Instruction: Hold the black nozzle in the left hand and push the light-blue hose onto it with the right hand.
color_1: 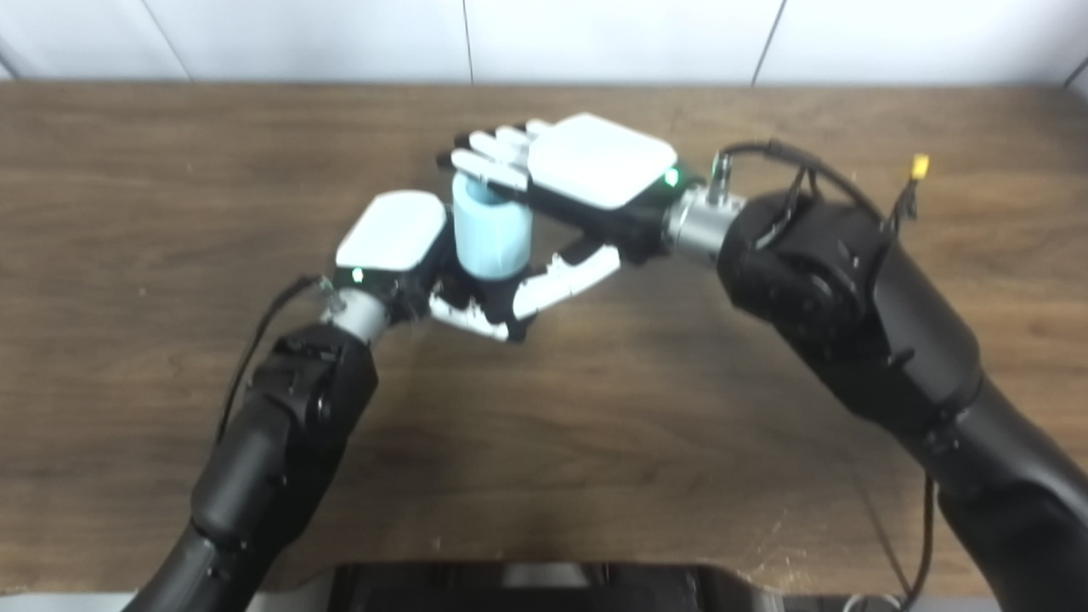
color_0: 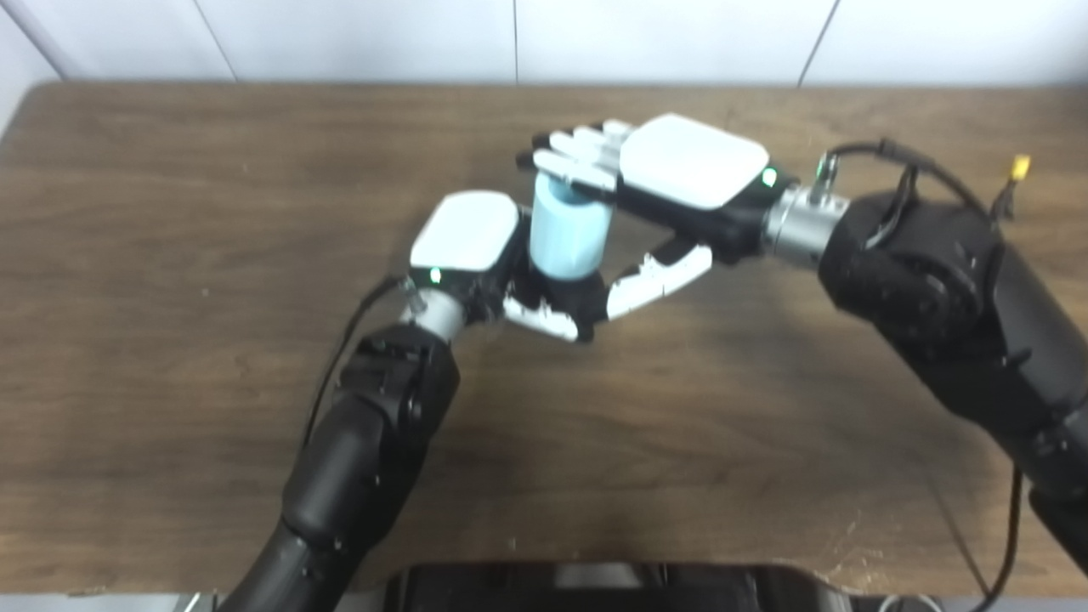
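The light-blue hose (color_0: 568, 231) stands upright as a short cylinder at the table's middle, its lower end down on the black nozzle (color_0: 563, 293). My left hand (color_0: 476, 242) is shut on the nozzle from the left, its fingers (color_0: 544, 319) curled under it, so little of the nozzle shows. My right hand (color_0: 680, 174) reaches in from the right. Its fingers (color_0: 574, 161) lie nearly straight across the hose's top end, and its thumb (color_0: 659, 274) stretches out below, apart from the hose wall. The same pair shows in the right eye view: hose (color_1: 491, 236), right hand (color_1: 595, 166).
The brown wooden table (color_0: 170, 255) lies under both arms. A black cable (color_0: 340, 357) loops off the left wrist, and another with a yellow tag (color_0: 1018, 166) off the right forearm. A dark block (color_0: 595, 586) sits at the near edge.
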Controlling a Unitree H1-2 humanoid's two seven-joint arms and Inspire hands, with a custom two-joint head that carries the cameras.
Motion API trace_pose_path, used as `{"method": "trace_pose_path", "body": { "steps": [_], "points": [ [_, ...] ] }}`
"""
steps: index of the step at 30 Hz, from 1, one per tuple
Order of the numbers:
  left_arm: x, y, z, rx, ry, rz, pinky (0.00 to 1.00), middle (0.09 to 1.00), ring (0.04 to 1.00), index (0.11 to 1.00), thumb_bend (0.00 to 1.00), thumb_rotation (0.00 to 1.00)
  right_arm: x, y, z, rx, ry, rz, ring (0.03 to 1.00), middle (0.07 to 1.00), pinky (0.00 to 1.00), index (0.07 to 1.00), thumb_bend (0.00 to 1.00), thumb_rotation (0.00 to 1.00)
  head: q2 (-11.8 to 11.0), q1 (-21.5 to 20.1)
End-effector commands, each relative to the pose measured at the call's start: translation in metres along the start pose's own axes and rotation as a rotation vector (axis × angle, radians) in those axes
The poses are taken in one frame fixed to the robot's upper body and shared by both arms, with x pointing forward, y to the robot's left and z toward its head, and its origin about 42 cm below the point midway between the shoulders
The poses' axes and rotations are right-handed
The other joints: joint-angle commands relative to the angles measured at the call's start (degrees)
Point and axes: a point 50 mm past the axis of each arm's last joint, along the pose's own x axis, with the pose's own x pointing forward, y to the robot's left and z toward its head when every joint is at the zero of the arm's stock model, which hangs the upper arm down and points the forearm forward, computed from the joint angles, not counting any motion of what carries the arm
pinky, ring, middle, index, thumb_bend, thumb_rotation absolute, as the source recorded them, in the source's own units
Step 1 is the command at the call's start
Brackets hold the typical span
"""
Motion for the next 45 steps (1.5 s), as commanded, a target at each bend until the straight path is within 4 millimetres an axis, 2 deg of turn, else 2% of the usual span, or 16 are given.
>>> {"method": "trace_pose_path", "body": {
  "steps": [1,6,11,17,25,32,39,43,45],
  "points": [
    [0.001,0.023,0.010,0.016,-0.027,0.077,0.37,0.445,0.480,0.491,0.52,0.00,-0.005,0.053,-0.011,0.073,0.059,0.328,1.000,1.000,1.00,0.966,0.70,1.00,0.01,0.08],
    [0.002,0.025,0.010,0.023,-0.028,0.077,0.36,0.439,0.468,0.489,0.52,0.00,-0.006,0.059,-0.012,0.112,0.063,0.340,1.000,1.000,1.00,0.969,0.71,1.00,0.76,0.44],
    [0.001,0.025,0.010,0.019,-0.027,0.084,0.35,0.431,0.458,0.490,0.52,0.00,-0.010,0.061,-0.012,0.134,0.064,0.345,1.000,1.000,1.00,0.987,0.78,1.00,1.15,0.41],
    [0.001,0.026,0.011,0.023,-0.028,0.084,0.36,0.438,0.461,0.490,0.52,0.00,-0.011,0.061,-0.013,0.146,0.060,0.358,1.000,1.000,1.00,0.995,0.81,1.00,1.16,0.44],
    [0.002,0.025,0.011,0.015,-0.028,0.085,0.37,0.453,0.475,0.490,0.52,0.00,-0.009,0.065,-0.014,0.160,0.063,0.385,1.000,1.000,1.00,0.977,0.82,1.00,1.10,0.45],
    [0.001,0.024,0.011,0.010,-0.027,0.085,0.37,0.450,0.472,0.489,0.52,0.00,-0.009,0.066,-0.015,0.159,0.065,0.387,1.000,1.000,1.00,0.976,0.79,1.00,0.63,0.43],
    [0.002,0.022,0.010,0.018,-0.023,0.077,0.35,0.427,0.460,0.491,0.52,0.00,-0.018,0.009,-0.009,0.126,0.042,0.252,1.000,1.000,1.00,0.999,0.79,1.00,-0.08,0.19],
    [0.002,0.022,0.010,0.023,-0.021,0.072,0.38,0.461,0.483,0.488,0.52,0.00,-0.018,-0.021,-0.011,0.129,0.007,0.135,0.987,0.991,1.00,0.965,0.75,1.00,-0.32,0.24],
    [0.002,0.022,0.010,0.023,-0.020,0.071,0.39,0.478,0.489,0.485,0.52,0.00,-0.017,-0.030,-0.012,0.131,-0.007,0.099,0.976,0.987,0.99,0.964,0.75,1.00,-0.32,0.24]
  ]
}}
